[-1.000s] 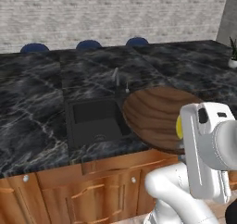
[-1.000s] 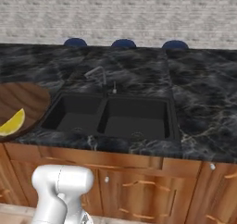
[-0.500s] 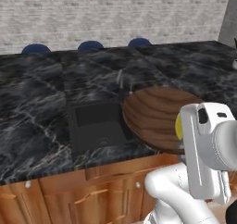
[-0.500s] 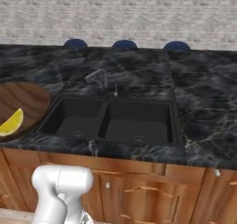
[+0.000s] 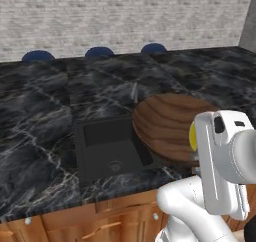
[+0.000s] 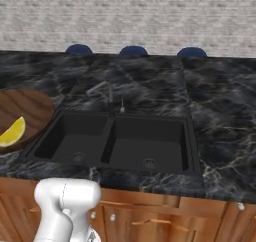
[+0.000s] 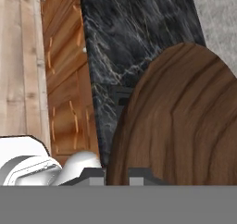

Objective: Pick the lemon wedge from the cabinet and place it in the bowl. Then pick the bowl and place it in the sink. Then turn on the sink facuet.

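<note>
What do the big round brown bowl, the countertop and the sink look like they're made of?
The wide brown bowl looks like dark wood with a smooth finish: curved grain bands run across it. The black countertop resembles polished marble, judging by its white veining. The black two-basin sink looks matte; composite or coated metal, hard to say.

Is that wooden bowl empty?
No. A yellow lemon wedge lies inside the bowl, near its rim.

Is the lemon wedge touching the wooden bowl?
Touching. In the right base view the lemon wedge lies directly on the inner surface of the bowl, with no gap visible.
</note>
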You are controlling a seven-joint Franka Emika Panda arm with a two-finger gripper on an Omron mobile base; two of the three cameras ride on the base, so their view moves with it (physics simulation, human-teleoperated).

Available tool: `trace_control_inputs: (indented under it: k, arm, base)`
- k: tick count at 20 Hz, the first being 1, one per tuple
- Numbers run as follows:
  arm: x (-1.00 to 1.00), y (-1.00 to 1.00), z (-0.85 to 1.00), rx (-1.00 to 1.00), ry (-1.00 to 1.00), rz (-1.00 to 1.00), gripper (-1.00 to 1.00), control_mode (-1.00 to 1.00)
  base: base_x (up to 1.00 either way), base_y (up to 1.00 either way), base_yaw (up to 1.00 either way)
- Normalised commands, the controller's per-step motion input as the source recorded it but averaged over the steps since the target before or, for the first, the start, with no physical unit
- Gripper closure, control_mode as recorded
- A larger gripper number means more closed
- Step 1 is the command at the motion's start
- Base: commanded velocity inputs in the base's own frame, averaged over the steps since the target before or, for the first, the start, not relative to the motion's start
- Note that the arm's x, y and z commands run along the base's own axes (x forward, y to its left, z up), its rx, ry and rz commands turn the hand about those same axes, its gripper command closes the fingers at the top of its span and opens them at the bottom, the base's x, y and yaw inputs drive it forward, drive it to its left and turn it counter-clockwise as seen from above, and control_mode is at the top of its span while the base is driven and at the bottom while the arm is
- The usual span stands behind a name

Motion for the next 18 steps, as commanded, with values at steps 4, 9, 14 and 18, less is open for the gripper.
trace_control_inputs:
  k: [4,9,14,18]
  arm:
    - [0.0,0.0,0.0,0.0,0.0,0.0,1.0,1.0]
    - [0.0,0.0,0.0,0.0,0.0,0.0,1.0,1.0]
    - [0.0,0.0,0.0,0.0,0.0,0.0,1.0,1.0]
    - [0.0,0.0,0.0,0.0,0.0,0.0,1.0,1.0]
  base:
    - [0.38,0.02,0.0]
    - [0.28,0.0,0.0]
    - [0.61,0.0,0.0]
    - [0.47,0.0,0.0]
